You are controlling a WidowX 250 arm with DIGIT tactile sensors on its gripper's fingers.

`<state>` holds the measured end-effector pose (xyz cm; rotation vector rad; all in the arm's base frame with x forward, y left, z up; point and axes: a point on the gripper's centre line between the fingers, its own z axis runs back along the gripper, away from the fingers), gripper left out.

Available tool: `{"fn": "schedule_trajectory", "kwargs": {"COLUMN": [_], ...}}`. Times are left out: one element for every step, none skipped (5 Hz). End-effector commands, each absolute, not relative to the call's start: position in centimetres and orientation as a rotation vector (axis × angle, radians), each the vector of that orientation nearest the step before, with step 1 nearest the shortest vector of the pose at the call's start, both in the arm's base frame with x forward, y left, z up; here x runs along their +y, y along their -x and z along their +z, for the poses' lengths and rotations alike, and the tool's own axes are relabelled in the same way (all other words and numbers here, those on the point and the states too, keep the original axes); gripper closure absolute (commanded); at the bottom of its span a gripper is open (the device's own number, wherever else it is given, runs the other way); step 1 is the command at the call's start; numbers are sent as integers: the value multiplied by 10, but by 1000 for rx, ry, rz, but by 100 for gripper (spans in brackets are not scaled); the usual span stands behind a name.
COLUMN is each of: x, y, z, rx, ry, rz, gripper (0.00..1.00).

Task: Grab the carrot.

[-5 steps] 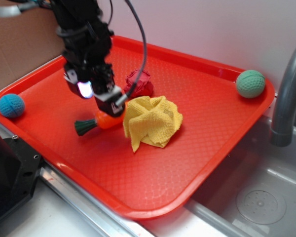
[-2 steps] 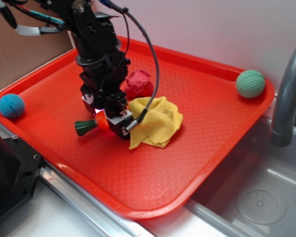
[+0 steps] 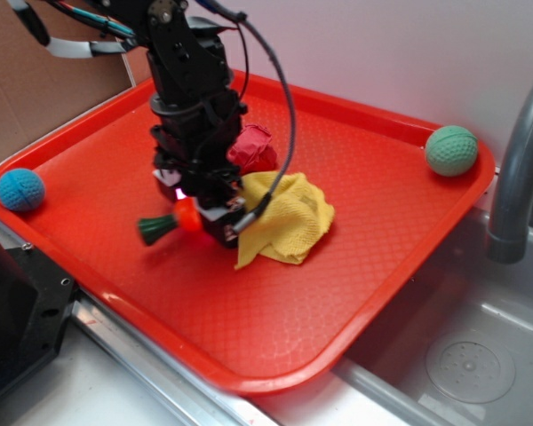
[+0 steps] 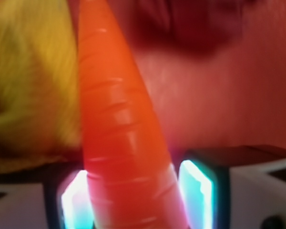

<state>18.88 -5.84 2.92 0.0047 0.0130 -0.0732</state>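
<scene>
The carrot (image 3: 188, 215) lies on the red tray (image 3: 338, 302), its dark green stem (image 3: 157, 229) pointing left and its orange body mostly hidden under my gripper (image 3: 200, 217). In the wrist view the orange carrot (image 4: 119, 119) fills the middle and runs down between the two lit pads (image 4: 198, 186) of my gripper (image 4: 133, 191). The pads press against both of its sides, so the gripper is shut on it. The carrot's tip points toward the far side of the tray.
A crumpled yellow cloth (image 3: 289, 217) touches the gripper's right side. A dark red paper ball (image 3: 253, 146) sits just behind it. A blue ball (image 3: 20, 189) and a green ball (image 3: 450, 150) rest at the tray's rim. A faucet (image 3: 515, 169) and a sink (image 3: 462, 355) stand to the right.
The gripper came down from above the carrot, moved a little right and closed around its body. The stem and the yellow cloth shifted slightly to the right.
</scene>
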Motion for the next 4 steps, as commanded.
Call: {"fn": "schedule_trajectory", "kwargs": {"x": [-50,-49,-44,-41], "y": [-184,-175,-170,-173], "z": [120,149,164,160], "rx": [-101,-122,-122,-112], "ry": [65,65,38,49], "rz": [4,53,116,137], "gripper": [100,100,100,100]}}
